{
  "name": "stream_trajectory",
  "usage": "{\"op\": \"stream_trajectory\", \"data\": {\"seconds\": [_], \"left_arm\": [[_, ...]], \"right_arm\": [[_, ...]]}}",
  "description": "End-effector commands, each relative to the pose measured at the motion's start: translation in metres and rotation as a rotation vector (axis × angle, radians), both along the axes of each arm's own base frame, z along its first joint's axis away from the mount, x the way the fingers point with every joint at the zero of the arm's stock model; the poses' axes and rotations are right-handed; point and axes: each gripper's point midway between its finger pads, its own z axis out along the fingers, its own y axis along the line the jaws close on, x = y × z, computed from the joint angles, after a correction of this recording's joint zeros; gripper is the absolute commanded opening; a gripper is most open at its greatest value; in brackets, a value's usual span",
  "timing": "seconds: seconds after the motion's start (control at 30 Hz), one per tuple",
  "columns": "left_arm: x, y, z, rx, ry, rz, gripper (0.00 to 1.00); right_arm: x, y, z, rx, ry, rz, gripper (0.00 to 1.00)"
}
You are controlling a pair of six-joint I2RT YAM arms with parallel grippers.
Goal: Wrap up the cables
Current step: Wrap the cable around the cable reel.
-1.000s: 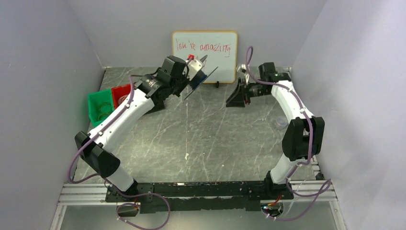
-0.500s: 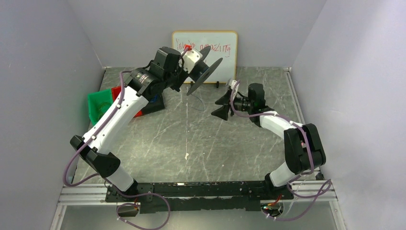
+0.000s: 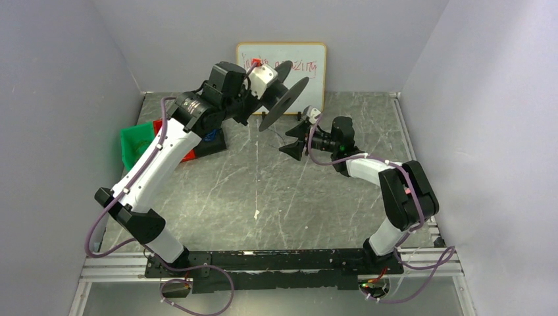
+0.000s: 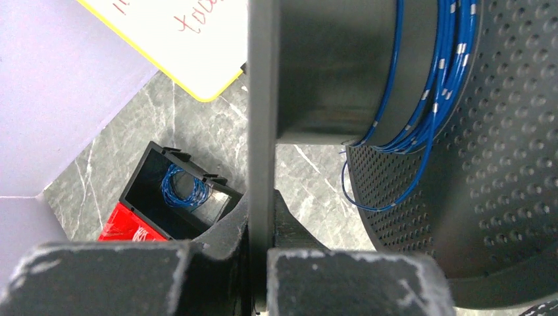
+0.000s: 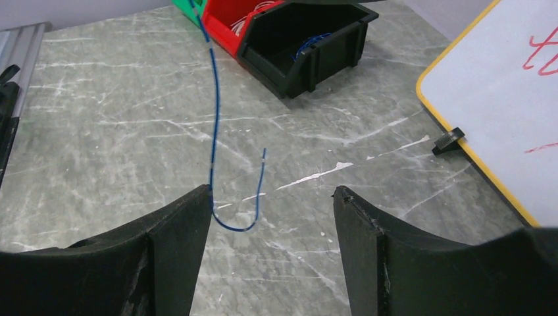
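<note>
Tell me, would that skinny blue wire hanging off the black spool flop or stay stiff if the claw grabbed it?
Probably bendy yet springy: the blue wire hangs loose off the black spool, but its end curls up in a hook. Likely very light, being far thinner than a finger of the open right claw. It could slip free easily, being so thin.

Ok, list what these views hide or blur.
- Top view: the black plastic spool hides much red writing on the yellow-framed whiteboard; wrist views cut it off.
- Top view: green plastic bin contents, too small.
- Right wrist view: whether the thin blue wire touches the right gripper; finger edge overlaps it.
</note>
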Motion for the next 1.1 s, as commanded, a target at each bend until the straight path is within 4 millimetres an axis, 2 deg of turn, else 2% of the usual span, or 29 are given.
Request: {"op": "stream_trajectory", "data": {"seconds": [0.0,0.37,0.53,0.57,0.7,0.73,0.9,0.97,1.07], "left_arm": [[-0.003,-0.007,0.056,-0.147,-0.115,-0.012,0.02],[-0.006,-0.004,0.063,-0.156,-0.128,-0.01,0.02],[-0.006,-0.005,0.061,-0.154,-0.123,-0.012,0.02],[-0.006,-0.005,0.061,-0.155,-0.123,-0.013,0.02],[-0.007,-0.005,0.063,-0.16,-0.124,-0.016,0.02],[-0.007,-0.005,0.064,-0.161,-0.126,-0.017,0.02],[-0.011,0.0,0.065,-0.143,-0.134,-0.028,0.02],[-0.017,0.0,0.063,-0.122,-0.131,-0.073,0.02],[-0.036,-0.006,0.055,-0.091,-0.091,-0.194,0.02]], "right_arm": [[0.008,0.001,0.008,0.022,-0.053,-0.027,0.69],[0.005,0.004,-0.004,0.03,-0.008,0.008,0.6],[-0.002,0.008,0.007,0.079,0.002,0.043,0.55],[-0.002,0.008,0.009,0.084,0.007,0.048,0.51],[-0.003,0.012,0.006,0.053,0.055,0.102,0.07],[-0.003,0.012,0.004,0.045,0.074,0.11,0.02],[0.006,-0.008,0.006,0.032,0.19,0.096,0.0],[0.01,-0.025,0.011,0.021,0.258,0.093,0.0],[0.018,-0.05,0.021,0.002,0.377,0.08,0.0]]}}
